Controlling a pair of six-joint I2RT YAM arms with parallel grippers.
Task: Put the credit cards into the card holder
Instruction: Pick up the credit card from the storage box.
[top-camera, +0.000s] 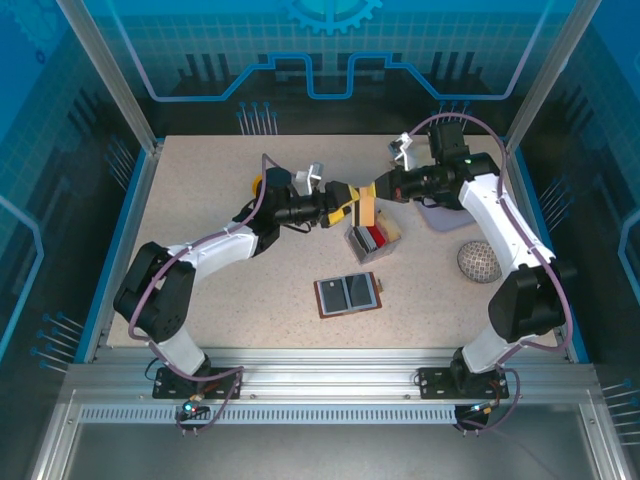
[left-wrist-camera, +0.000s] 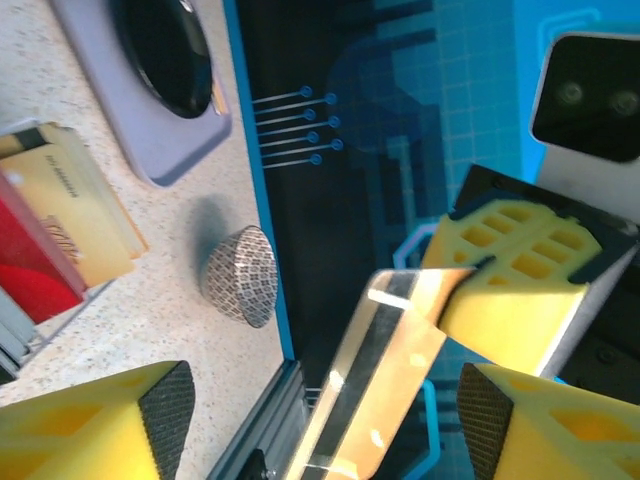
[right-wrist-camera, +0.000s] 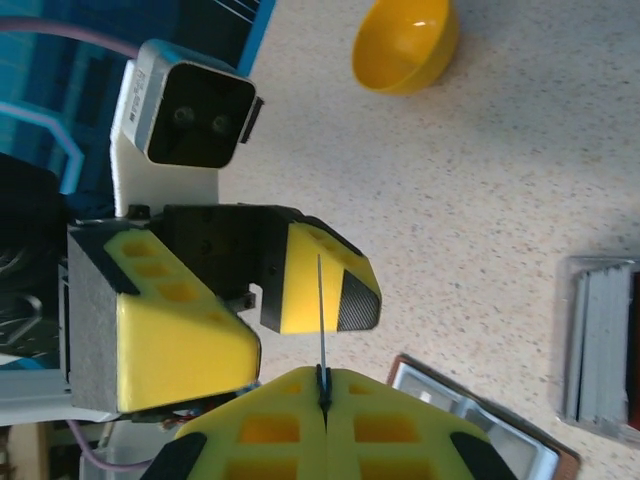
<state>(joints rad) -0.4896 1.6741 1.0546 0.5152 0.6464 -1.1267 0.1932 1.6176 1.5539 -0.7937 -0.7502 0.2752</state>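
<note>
My right gripper (right-wrist-camera: 323, 375) is shut on the end of a gold credit card (right-wrist-camera: 321, 300), seen edge-on here. In the left wrist view the same card (left-wrist-camera: 385, 370) shows a black stripe and hangs between the wide-apart fingers (left-wrist-camera: 165, 405) of my open left gripper (left-wrist-camera: 325, 410), touching neither pad. From above, both grippers meet mid-table: left (top-camera: 345, 205), right (top-camera: 382, 187), the card (top-camera: 368, 210) between them. The reddish-brown card holder (top-camera: 348, 295) lies open and flat nearer the front, its corner also in the right wrist view (right-wrist-camera: 480, 425).
A clear grey tray box (top-camera: 371, 241) holding red and tan cards stands just below the grippers. A yellow bowl (right-wrist-camera: 405, 40) sits at the left rear, a patterned grey dome (top-camera: 478, 262) at the right, and a lilac pad (left-wrist-camera: 165, 120) with a black object behind it.
</note>
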